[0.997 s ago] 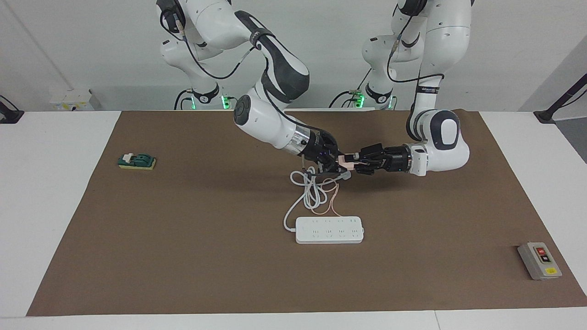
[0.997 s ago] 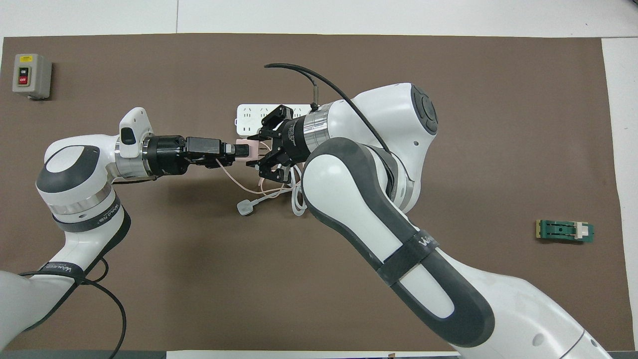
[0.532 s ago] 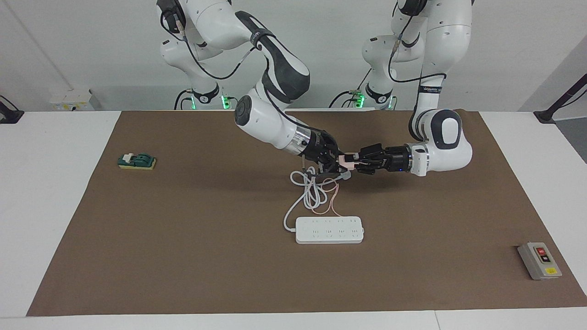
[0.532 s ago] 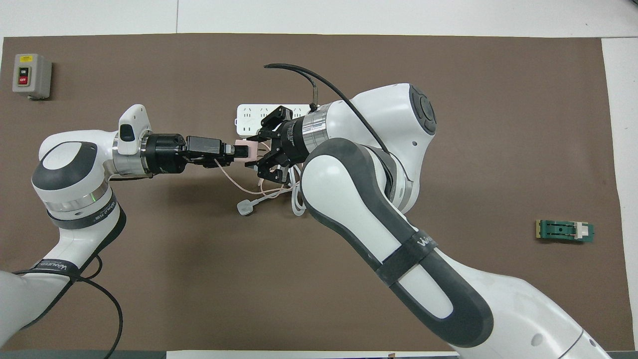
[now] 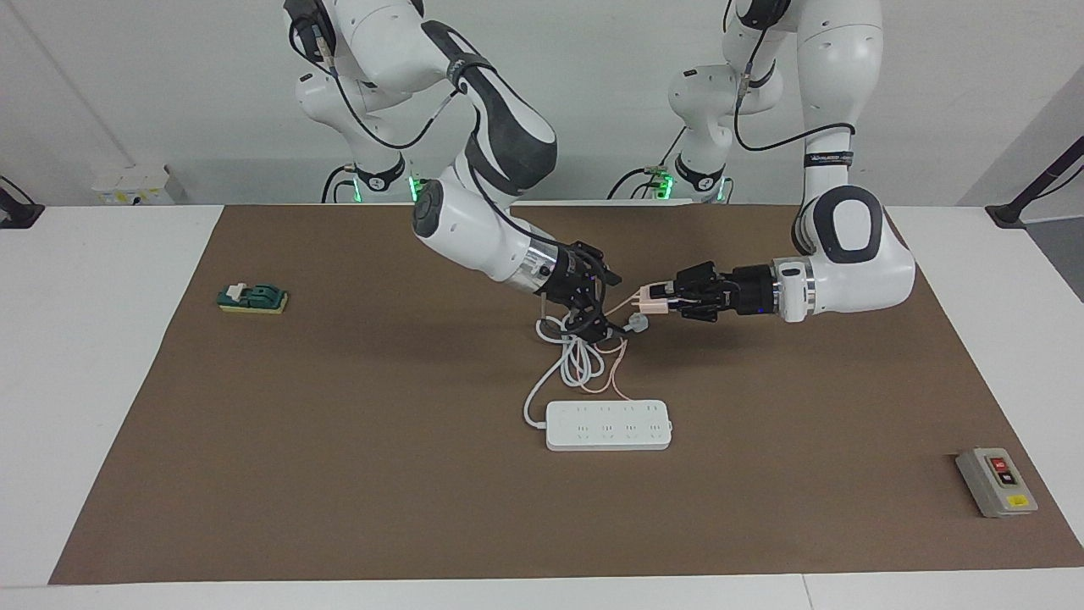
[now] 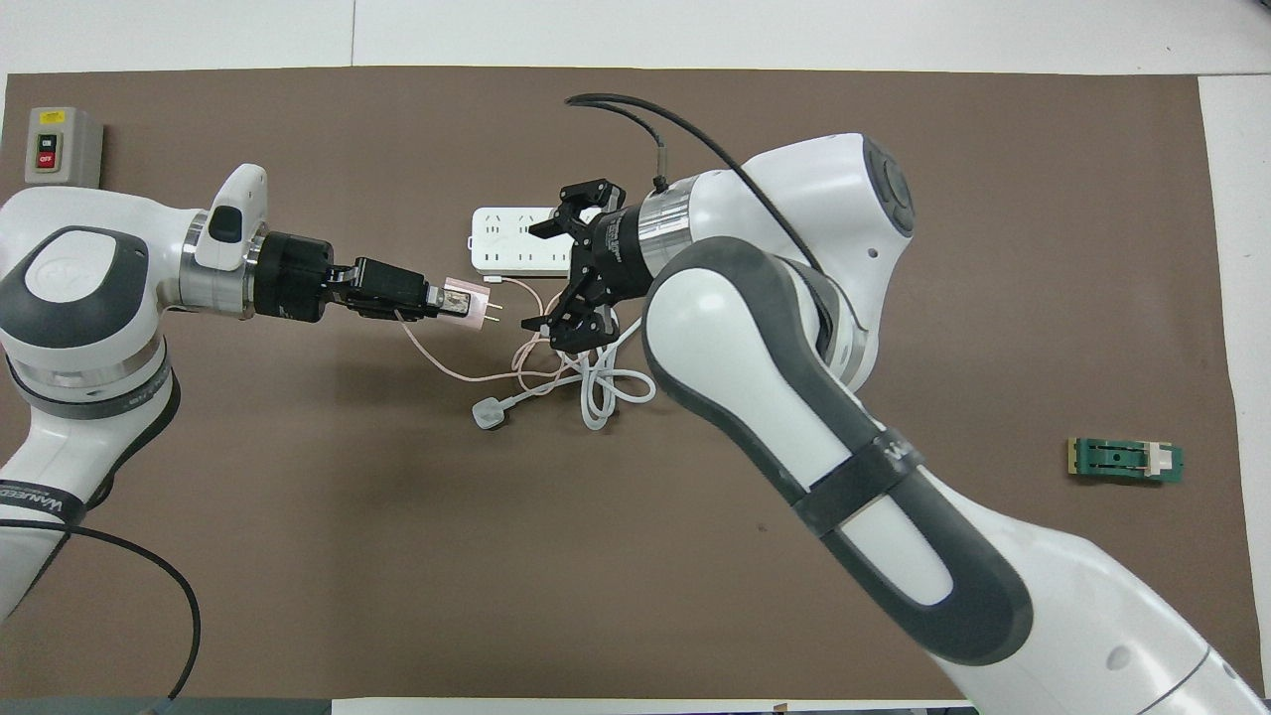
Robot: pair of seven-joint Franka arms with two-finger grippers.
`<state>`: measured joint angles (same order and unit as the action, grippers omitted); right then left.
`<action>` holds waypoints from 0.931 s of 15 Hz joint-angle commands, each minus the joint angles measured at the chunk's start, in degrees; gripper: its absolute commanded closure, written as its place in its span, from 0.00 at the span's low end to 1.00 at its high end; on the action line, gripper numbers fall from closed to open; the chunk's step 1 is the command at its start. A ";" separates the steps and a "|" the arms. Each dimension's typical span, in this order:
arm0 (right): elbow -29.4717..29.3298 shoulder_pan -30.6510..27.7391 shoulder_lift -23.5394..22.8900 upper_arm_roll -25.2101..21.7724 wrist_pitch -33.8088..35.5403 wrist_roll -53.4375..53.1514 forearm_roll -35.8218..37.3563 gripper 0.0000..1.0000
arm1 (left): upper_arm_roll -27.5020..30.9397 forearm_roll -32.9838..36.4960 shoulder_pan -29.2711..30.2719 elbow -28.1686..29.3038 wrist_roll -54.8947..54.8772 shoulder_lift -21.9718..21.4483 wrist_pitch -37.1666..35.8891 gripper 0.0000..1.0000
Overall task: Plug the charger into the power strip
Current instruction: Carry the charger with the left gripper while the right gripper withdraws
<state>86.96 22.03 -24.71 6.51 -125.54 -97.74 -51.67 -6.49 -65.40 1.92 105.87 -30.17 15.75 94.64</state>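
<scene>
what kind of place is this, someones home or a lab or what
Most likely a robotics lab bench, not a home. Two white arms are mounted at a white table covered by a brown mat. Test props lie spread on it: a power strip, a grey button box and a small green switch.

Setting: a robotics lab or test cell.
Robots: two white arms on bases at one edge of the tabletop (image 5: 110, 356), green status lights glowing at the bases.
Work surface: a plain white tabletop covered by a brown mat (image 5: 339, 474).
Surroundings: bare pale wall, black camera or fixture mounts clamped at the tabletop's ends.
Test props: a power strip (image 5: 608, 425), a grey button box (image 5: 996, 482) and a green switch block (image 5: 252, 298), set well apart on the mat.
</scene>
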 commanded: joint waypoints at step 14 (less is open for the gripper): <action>-1.79 -22.64 7.75 0.35 23.83 22.73 22.65 0.00 | -0.10 56.94 -13.95 -17.02 -16.03 5.78 21.97 0.88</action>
<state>84.17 1.58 -18.80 6.14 -104.80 -81.17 -32.24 -7.24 -13.62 -9.94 89.85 -41.55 20.58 112.52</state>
